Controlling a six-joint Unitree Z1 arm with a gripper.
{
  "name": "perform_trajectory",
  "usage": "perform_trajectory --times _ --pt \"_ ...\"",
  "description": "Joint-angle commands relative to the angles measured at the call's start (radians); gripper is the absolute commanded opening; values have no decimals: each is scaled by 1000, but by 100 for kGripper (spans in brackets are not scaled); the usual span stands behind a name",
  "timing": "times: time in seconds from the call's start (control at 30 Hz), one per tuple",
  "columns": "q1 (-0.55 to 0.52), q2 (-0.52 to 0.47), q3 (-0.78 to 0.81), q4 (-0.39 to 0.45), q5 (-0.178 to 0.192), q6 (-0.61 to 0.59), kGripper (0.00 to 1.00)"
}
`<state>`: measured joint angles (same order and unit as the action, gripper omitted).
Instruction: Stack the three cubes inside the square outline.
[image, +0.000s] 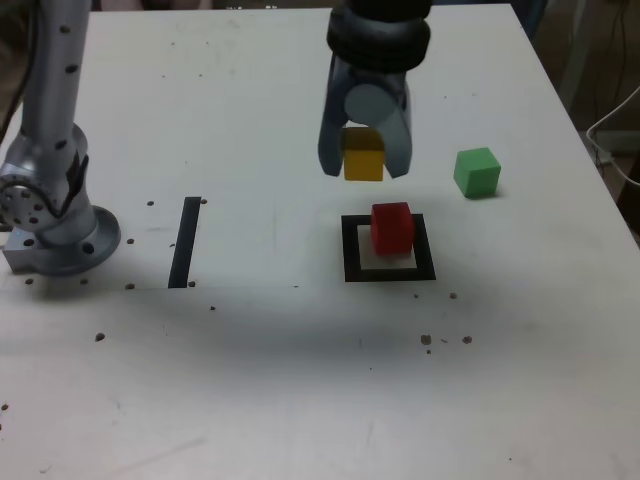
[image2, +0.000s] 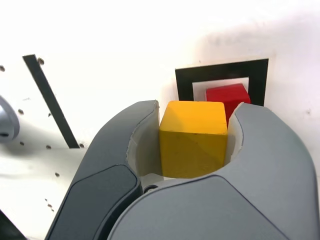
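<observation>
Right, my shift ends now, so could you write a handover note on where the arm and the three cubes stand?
Gripper: shut on the yellow cube, holding it above the table.
Red cube: in the square outline, toward its right side in the exterior view.
Green cube: on the table, outside the outline, to its right in the exterior view.
Done: red placed, yellow gripped.
Left: set yellow on red, then fetch green and stack it on top.
</observation>
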<state>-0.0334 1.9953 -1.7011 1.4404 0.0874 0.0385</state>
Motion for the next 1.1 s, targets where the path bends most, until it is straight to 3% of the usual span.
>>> perform_trajectory --times 0.0,0.43,1.07 --pt "-22 19 -22 14 4 -28 36" --pt "-49 99 -70 17 -20 -81 39" --pt "-17 139 -63 -22 -26 -84 36"
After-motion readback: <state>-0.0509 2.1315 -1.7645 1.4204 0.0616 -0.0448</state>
